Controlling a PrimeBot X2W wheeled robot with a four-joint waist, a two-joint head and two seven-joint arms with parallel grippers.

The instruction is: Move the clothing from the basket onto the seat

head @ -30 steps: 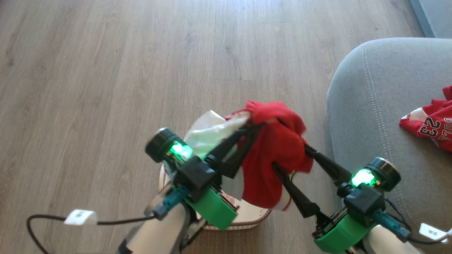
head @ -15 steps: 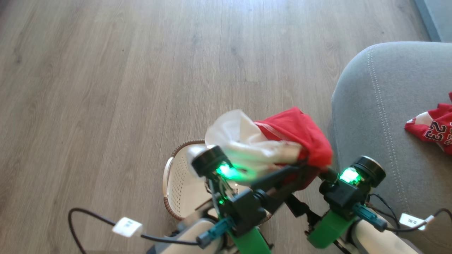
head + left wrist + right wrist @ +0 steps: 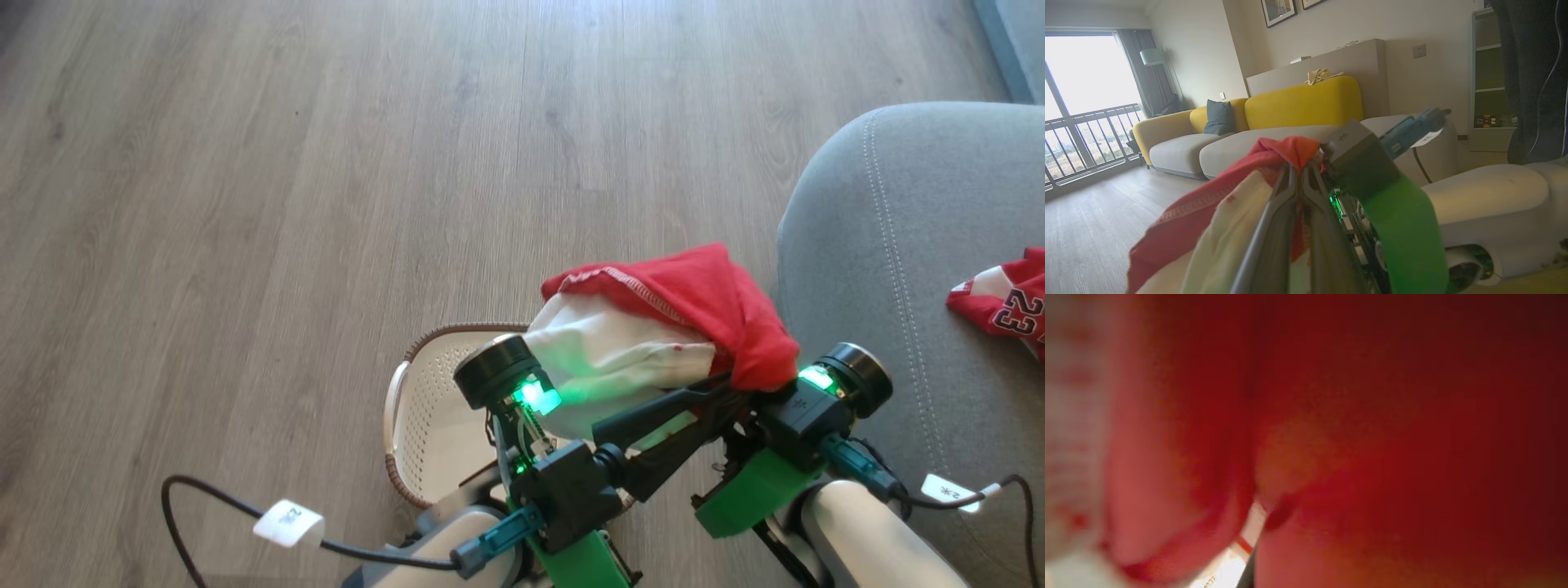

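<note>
Red garment (image 3: pixel 1331 416) pressed against right wrist lens: all blur. Jersey (image 3: pixel 1011 314) cut off by right edge. Basket (image 3: pixel 412 408) near half hidden behind left arm (image 3: pixel 571 490).

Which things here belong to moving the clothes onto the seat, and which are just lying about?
Job in hand: red garment, basket, jersey, grey seat.
Lying about: blue cushion, floor lamp, yellow cloth on the sofa's backrest, framed picture.

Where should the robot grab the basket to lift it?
Grip the white handle on the basket's left side, coming straight down from above. It seems to bow out from the brown rim, giving a thin bar to pinch, and that side lies open on the floor; the other side is hidden beneath the red garment.
</note>
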